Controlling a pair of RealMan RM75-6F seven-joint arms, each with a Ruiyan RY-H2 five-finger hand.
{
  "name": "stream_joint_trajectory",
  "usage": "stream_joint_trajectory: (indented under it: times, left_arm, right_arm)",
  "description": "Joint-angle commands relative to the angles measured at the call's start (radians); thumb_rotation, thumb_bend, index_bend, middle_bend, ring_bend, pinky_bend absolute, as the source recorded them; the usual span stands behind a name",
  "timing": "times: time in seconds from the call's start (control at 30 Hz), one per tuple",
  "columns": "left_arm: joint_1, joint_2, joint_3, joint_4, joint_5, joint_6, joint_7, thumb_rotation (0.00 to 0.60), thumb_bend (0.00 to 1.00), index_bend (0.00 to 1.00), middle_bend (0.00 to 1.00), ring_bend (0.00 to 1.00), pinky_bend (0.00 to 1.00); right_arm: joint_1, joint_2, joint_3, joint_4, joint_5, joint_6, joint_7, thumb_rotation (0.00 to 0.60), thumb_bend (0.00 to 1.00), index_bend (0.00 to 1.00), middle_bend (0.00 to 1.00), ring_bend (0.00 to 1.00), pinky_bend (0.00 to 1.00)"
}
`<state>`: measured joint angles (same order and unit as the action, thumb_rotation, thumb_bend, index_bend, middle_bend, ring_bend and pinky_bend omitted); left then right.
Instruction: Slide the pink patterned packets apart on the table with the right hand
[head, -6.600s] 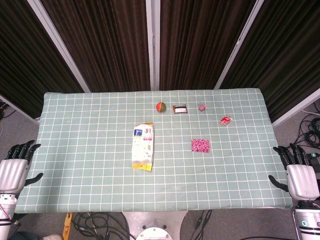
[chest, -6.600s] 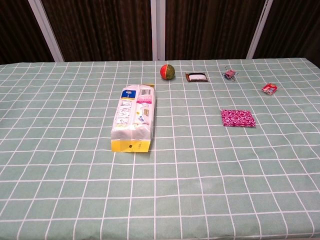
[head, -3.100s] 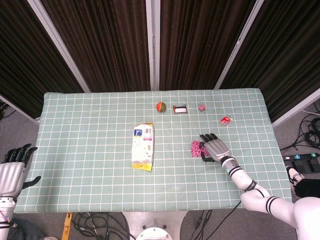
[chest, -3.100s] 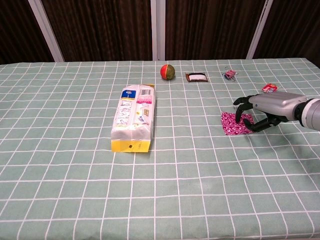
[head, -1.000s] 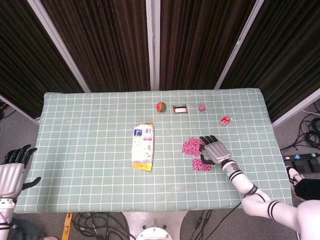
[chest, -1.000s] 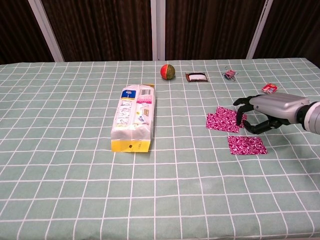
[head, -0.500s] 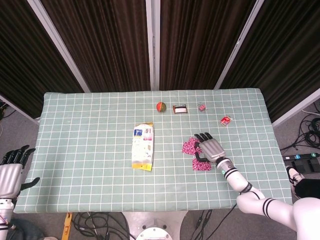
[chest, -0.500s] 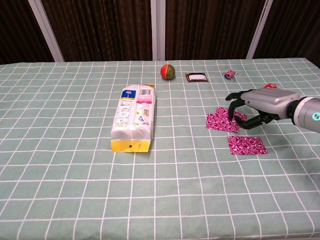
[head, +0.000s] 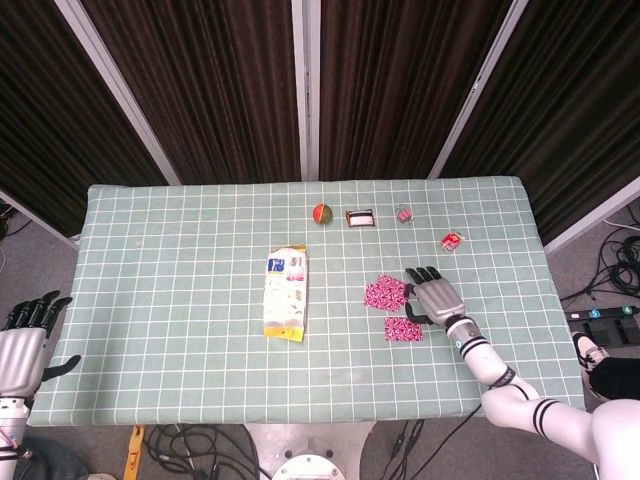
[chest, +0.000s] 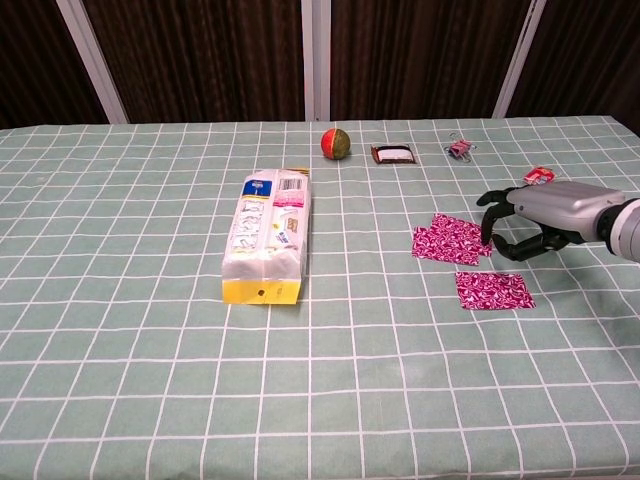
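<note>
A pale green cloth (head: 180, 300) with a white grid covered the table from edge to edge. Behind it hung dark pleated curtains (head: 220, 90) split by pale metal posts (head: 310, 90). Grey floor showed at both ends of the table in the head view, with cables (head: 620, 265) on the right and more below the front edge.

The pink packets lay right of centre. The far packets (chest: 450, 240) looked like two overlapping pieces, fanned slightly. The near packet (chest: 492, 290) lay apart from them, closer to the front edge, with bare cloth between.

The right hand (chest: 535, 222) hovered just right of the far packets, palm down, dark fingers (chest: 490, 228) curled loosely and apart, gripping nothing. The fingertips were at the packets' right edge; whether they touched could not be told. The left hand (head: 22, 345) hung off the table's left end, fingers spread, holding nothing.

A long white and yellow pack (chest: 268, 237) lay left of centre. Along the far side sat a red and green ball (chest: 335, 144), a small dark-framed box (chest: 393, 154), a binder clip (chest: 460, 149) and a small red wrapper (chest: 539, 176), the last just behind the right hand.
</note>
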<state>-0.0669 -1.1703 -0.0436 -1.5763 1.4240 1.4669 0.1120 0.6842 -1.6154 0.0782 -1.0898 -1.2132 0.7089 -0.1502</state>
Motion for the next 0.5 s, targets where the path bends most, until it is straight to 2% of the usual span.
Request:
stream_joint_trajectory:
  times: [0.03, 0.5]
  left_arm:
    - [0.001, 0.000, -0.001, 0.000, -0.002, 0.000, 0.000, 0.600, 0.01, 0.23, 0.23, 0.17, 0.16]
    - [0.004, -0.004, 0.000, 0.011, -0.006, -0.002, -0.009, 0.600, 0.01, 0.23, 0.23, 0.17, 0.16]
  right_arm:
    - [0.007, -0.009, 0.003, 0.007, -0.004, -0.005, 0.002, 0.249, 0.56, 0.34, 0.03, 0.00, 0.00]
    - [0.043, -0.057, 0.016, 0.022, -0.006, -0.017, -0.025, 0.247, 0.55, 0.34, 0.03, 0.00, 0.00]
